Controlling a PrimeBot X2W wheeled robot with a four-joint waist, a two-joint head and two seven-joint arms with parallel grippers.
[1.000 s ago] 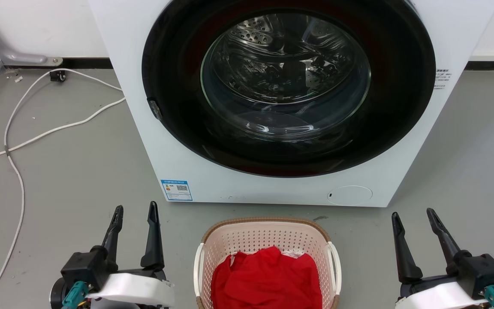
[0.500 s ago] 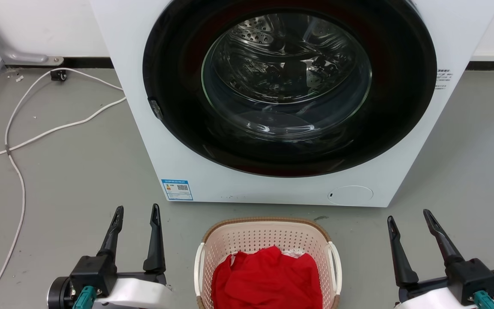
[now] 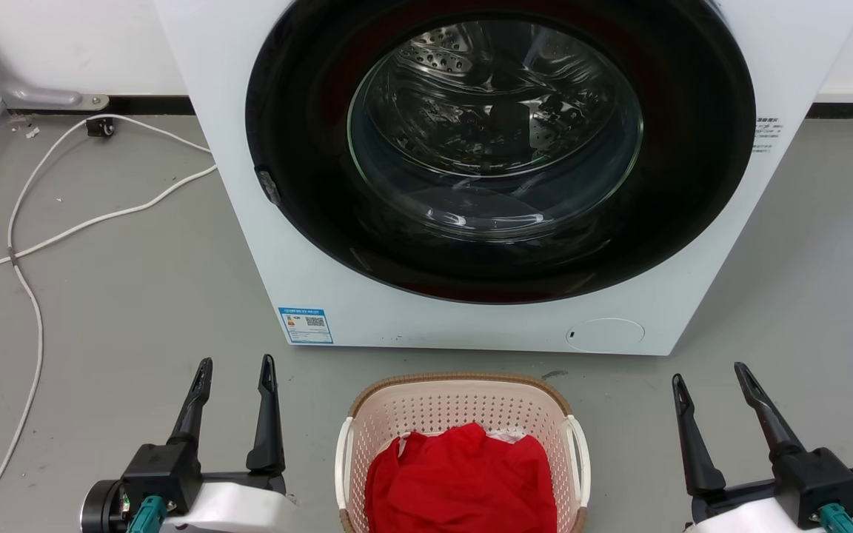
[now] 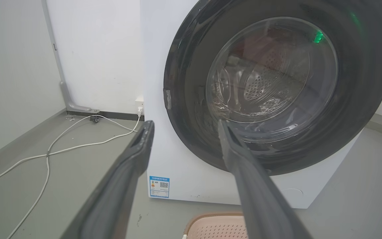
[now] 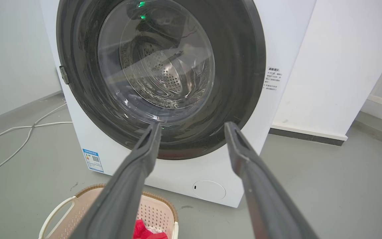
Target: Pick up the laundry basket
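Laundry basket (image 3: 463,406), holding a red cloth (image 3: 463,481), rests ungrasped on the floor (image 3: 138,296) at bottom centre of the head view, with the left gripper (image 3: 237,360) and right gripper (image 3: 708,371) spread apart and empty at the lower corners, so grasping and lifting are both yet to do.

Bright, even, soft light. A faint shadow lies on the floor (image 3: 138,296) along the washing machine (image 3: 471,329) front. White glare streaks and a green glint (image 4: 317,36) sit on its door glass (image 3: 493,126). Wrist views bow its edges.
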